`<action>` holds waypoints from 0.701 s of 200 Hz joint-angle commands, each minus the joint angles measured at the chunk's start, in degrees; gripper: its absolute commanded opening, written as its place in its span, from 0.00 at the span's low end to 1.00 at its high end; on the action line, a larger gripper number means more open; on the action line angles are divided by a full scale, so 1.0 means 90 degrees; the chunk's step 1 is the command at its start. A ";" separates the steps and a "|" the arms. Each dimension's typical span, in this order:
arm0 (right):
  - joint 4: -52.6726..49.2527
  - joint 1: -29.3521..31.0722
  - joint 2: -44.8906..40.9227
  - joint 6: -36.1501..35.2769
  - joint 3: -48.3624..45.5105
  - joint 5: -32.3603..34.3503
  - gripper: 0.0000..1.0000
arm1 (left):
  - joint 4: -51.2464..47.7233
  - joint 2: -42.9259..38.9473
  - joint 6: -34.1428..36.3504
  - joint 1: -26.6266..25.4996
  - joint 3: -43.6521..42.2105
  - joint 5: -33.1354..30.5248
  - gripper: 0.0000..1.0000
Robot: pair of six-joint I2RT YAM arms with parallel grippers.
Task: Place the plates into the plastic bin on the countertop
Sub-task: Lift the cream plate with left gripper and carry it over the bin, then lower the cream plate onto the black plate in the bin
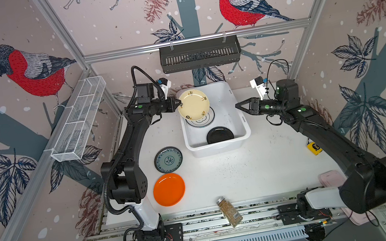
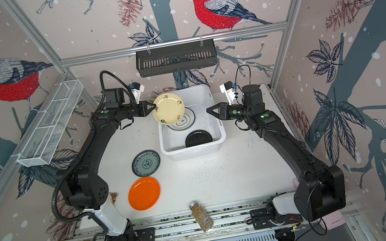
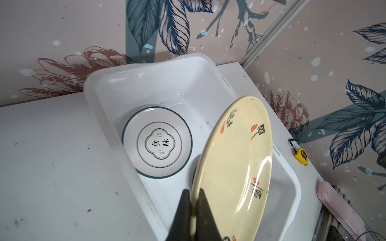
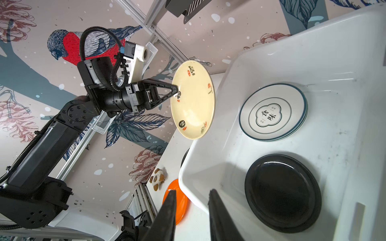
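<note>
From where I stand, the left hand [image 1: 179, 104] is pinched shut on the rim of the round cream plate with red and black markings [image 1: 193, 105]. The dish juts from its fingertips toward the inside of the large white rectangular plastic bin [image 1: 217, 148]. The plate hangs tilted in the air over the bin's left wall and far half. It is partly above the white plate with a dark rim and centre emblem [image 3: 156, 144] on the bin floor, and a round black plate [image 1: 219, 134] lies in the near half.

The held edge looks to be just over the wall, so I'd guess the plate needs carrying a little further inward before it is let go.

The right hand [image 4: 192, 193] waits just outside the bin's right wall, partly open and holding nothing. The teal-patterned round plate [image 1: 168, 159] and the plain orange round plate [image 1: 168, 189] lie on the white speckled table [image 1: 247, 170], nearer the left arm.
</note>
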 commanded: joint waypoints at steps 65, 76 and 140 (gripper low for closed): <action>-0.0192 -0.0381 -0.0734 0.0009 -0.0467 -0.0110 0.29 | 0.0355 0.0859 0.0326 -0.1163 0.0219 -0.0118 0.00; -0.0143 -0.0420 -0.0773 0.0038 -0.0524 -0.0124 0.29 | 0.0260 0.1027 0.0400 -0.1248 0.0343 -0.0128 0.00; 0.0071 -0.0487 -0.0798 0.0173 -0.0742 -0.0164 0.29 | -0.0149 0.1856 0.0704 -0.1377 0.0737 -0.0046 0.00</action>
